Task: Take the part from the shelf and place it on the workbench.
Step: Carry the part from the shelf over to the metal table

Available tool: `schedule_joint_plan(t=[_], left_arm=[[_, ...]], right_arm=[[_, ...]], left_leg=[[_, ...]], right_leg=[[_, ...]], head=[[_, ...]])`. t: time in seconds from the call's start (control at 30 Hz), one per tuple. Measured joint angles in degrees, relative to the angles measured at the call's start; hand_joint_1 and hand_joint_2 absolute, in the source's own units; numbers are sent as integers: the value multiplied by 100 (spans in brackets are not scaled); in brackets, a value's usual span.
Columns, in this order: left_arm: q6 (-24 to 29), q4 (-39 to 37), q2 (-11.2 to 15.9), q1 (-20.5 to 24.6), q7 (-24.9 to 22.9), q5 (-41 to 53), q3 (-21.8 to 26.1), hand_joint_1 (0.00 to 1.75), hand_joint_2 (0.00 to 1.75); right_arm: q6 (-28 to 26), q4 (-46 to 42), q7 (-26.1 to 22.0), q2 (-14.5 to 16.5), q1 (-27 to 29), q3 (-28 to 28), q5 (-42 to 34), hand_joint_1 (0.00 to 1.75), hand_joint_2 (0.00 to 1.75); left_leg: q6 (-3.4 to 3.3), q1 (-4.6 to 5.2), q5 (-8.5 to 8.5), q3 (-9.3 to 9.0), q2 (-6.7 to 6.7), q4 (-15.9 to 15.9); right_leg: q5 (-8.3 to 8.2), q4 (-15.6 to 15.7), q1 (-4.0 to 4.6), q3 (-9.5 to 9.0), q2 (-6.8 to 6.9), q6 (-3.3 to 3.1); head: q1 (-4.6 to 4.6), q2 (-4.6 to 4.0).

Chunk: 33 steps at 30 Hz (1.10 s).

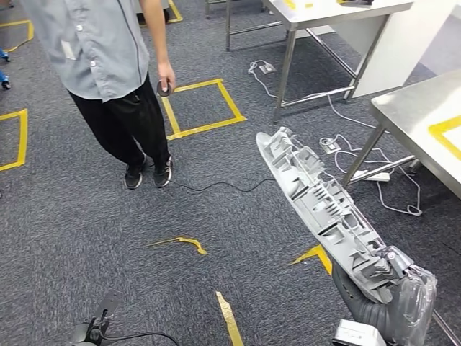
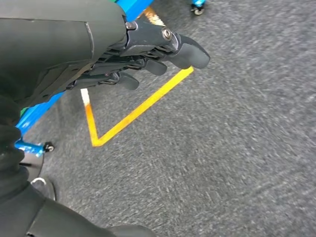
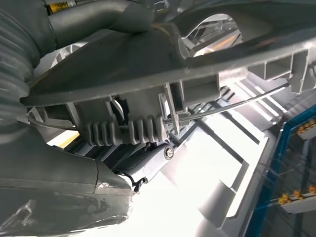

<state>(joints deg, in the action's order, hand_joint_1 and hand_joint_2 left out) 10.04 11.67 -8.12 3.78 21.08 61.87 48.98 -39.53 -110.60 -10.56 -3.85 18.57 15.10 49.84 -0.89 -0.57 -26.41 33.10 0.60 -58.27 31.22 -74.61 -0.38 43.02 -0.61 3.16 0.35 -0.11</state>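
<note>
- Grey moulded plastic, ribbed and full of open cells: the part (image 1: 320, 209) is long and narrow, and I judge it stiff and fairly light, but awkward for its length.
- It sits in my right hand (image 1: 400, 288), held at its near end, and juts forward and up over the carpet, well apart from the steel worktop (image 1: 413, 115) on my right.
- Held at one end it will want to lever down and twist; the ribs give good purchase, and a hold nearer the middle would balance it better. Thin ribs and clips could snap if knocked on the worktop edge.
- My right hand is wrapped in clear film and sits under the part, so I cannot make out how the fingers lie; in the right wrist view the ribbed underside of the part (image 3: 156, 128) lies close across the camera.
- My left hand (image 2: 149, 59) holds nothing, fingers loosely extended over the carpet.
- A person (image 1: 103, 65) stands ahead, cut off at the top edge, holding a small dark thing I cannot identify.
</note>
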Motion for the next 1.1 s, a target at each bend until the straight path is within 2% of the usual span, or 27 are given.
schedule_joint_plan(t=[0.03, 0.1, 0.13, 0.2, 0.27, 0.33, 0.37, 0.43, 0.47, 0.5, 0.53, 0.57, 0.6, 0.63, 0.7, 0.77, 0.8, 0.83, 0.9, 0.93, 0.97, 1.0, 1.03, 1.07, 1.1], left_arm=[[-11, 0, -1, 0, 14, -1, 0, 0, 175], [-22, 0, 2, 2, 33, -2, 0, 0, 175], [-23, 0, 5, 1, 40, -2, 0, 0, 175], [-23, 0, 11, -1, 46, -5, 0, 0, 175], [-22, 0, 13, 2, 49, -7, 0, 0, 175], [-23, 0, 9, 10, 55, -8, -1, 0, 175], [-23, 0, 7, 13, 57, -8, -2, 0, 175], [-24, 0, 8, 5, 60, -8, -4, 0, 175], [-23, 0, 13, -6, 60, -9, -3, 0, 175], [-23, 0, 18, -16, 60, -9, -2, 0, 175], [-23, 0, 22, -23, 60, -10, -1, 0, 175], [-23, 0, 25, -26, 60, -10, 0, 0, 175], [-22, 0, 27, -25, 60, -10, 0, 0, 175], [-22, 0, 27, -24, 60, -10, 0, 0, 175], [-20, 0, 26, -24, 60, -10, -1, 0, 175], [-19, 0, 20, -19, 60, -11, 1, 0, 175], [-19, 0, 16, -17, 62, -12, 2, 0, 175], [-19, 0, 15, -16, 65, -12, 2, 0, 175], [-20, 0, 25, -24, 72, -12, 5, 0, 175], [-20, 0, 32, -30, 73, -12, 8, 0, 175], [-21, 0, 37, -35, 73, -12, 10, 0, 175], [-22, 0, 39, -37, 73, -12, 11, 0, 175], [-22, 0, 38, -37, 74, -12, 11, 0, 175], [-23, 0, 36, -37, 75, -12, 11, 0, 175], [-25, 0, 35, -37, 80, -12, 12, 0, 175]], right_arm=[[-1, 13, 0, 0, -2, 0, -1, 175, 175], [-1, 28, -1, 0, -11, 1, -1, 175, 175], [-1, 31, -2, 0, -24, 2, -1, 175, 175], [-1, 38, -2, 0, -42, 8, -2, 175, 175], [-1, 39, -2, 0, -38, 8, -2, 175, 175], [-1, 38, -1, 0, -42, 5, -3, 175, 175], [-1, 38, 0, 0, -49, 7, -5, 175, 175], [-1, 41, 0, 0, -60, 13, -11, 175, 175], [-1, 45, 1, 0, -59, 15, -15, 175, 175], [-1, 51, 3, 0, -56, 15, -18, 175, 175], [-1, 58, 5, 0, -54, 15, -29, 175, 175], [-1, 65, 7, 0, -54, 16, -48, 175, 175], [-1, 70, 8, 0, -56, 16, -67, 175, 175], [-1, 72, 9, 0, -61, 17, -83, 175, 175], [-1, 72, 9, 0, -64, 19, -93, 175, 175], [-2, 72, 9, 0, -49, 20, -99, 175, 175], [-2, 73, 9, 0, -42, 20, -103, 175, 175], [-3, 73, 8, 0, -42, 22, -104, 175, 175], [-3, 75, 5, 0, -51, 27, -105, 175, 175], [-3, 78, 5, 0, -54, 29, -105, 175, 175], [-3, 81, 6, 0, -53, 30, -106, 175, 175], [-3, 84, 7, 0, -51, 31, -106, 175, 175], [-3, 87, 8, 0, -49, 31, -106, 175, 175], [-3, 88, 9, 0, -50, 31, -106, 175, 175], [-3, 88, 9, 0, -51, 31, -106, 175, 175]], left_leg=[[3, 3, -11, -13, 45, -1], [29, 11, -42, -53, 125, -1], [53, 26, -60, -65, 159, -11], [100, 55, -79, -77, 235, -17], [153, 54, -97, -92, 311, -12], [212, 39, -229, -34, 236, -176], [235, 32, -374, 81, 157, -428], [256, 27, -698, 455, 31, -1170], [259, 25, -772, 617, 6, -1460], [257, 24, -735, 700, -10, -1571], [253, 21, -593, 681, -27, -1472], [250, 12, -378, 562, -70, -1178], [252, -7, -170, 400, -178, -799], [251, -30, -37, 243, -294, -439], [227, -48, 32, 83, -441, -68], [161, -37, 26, 69, -355, -31], [123, -38, 32, 61, -301, -22], [83, -41, 37, 53, -243, -12], [23, -30, 28, 36, -124, -4], [4, -20, 18, 30, -60, -6], [-5, -12, 9, 22, 5, -7], [-7, -8, -2, 11, 70, -8], [-5, -6, -17, -6, 134, -9], [6, -7, -35, -32, 195, -9], [24, -2, -58, -62, 249, -9]], right_leg=[[-144, 192, 1, -97, 17, -6], [-473, 906, 17, -482, 154, -26], [-557, 1210, 37, -650, 246, -43], [-563, 1455, 79, -781, 345, -81], [-580, 1487, 81, -779, 258, -146], [-602, 1523, 55, -794, 159, -216], [-610, 1536, 38, -806, 112, -245], [-608, 1538, 32, -808, 8, -278], [-606, 1537, 32, -811, -51, -285], [-605, 1536, 31, -815, -115, -286], [-605, 1535, 29, -822, -182, -285], [-606, 1534, 24, -831, -248, -278], [-605, 1531, 21, -831, -311, -262], [-601, 1513, 24, -818, -375, -238], [-608, 1504, 26, -775, -487, -171], [-629, 1523, 13, -732, -560, -107], [-605, 1490, 16, -703, -500, -80], [-522, 1364, 22, -635, -385, -55], [-190, 773, 31, -365, -103, -16], [-5, 378, 25, -180, -33, 0], [111, 59, 21, -27, -5, 11], [123, -86, 19, 44, 8, 20], [28, -10, 18, 5, 25, 23], [-153, 279, 18, -146, 65, 20], [-349, 686, 22, -361, 168, 14]], head=[[0, 0], [2, 0], [2, 0], [-17, 0], [-38, 0], [-54, 0], [-70, 0], [-90, 0], [-93, 0], [-92, 0], [-92, 0], [-92, 0], [-92, 0], [-89, 0], [-90, 0], [-92, 0], [-83, 0], [-65, 0], [-37, 0], [-33, 1], [-34, 1], [-33, 1], [-34, 1], [-33, 0], [-33, 0]])
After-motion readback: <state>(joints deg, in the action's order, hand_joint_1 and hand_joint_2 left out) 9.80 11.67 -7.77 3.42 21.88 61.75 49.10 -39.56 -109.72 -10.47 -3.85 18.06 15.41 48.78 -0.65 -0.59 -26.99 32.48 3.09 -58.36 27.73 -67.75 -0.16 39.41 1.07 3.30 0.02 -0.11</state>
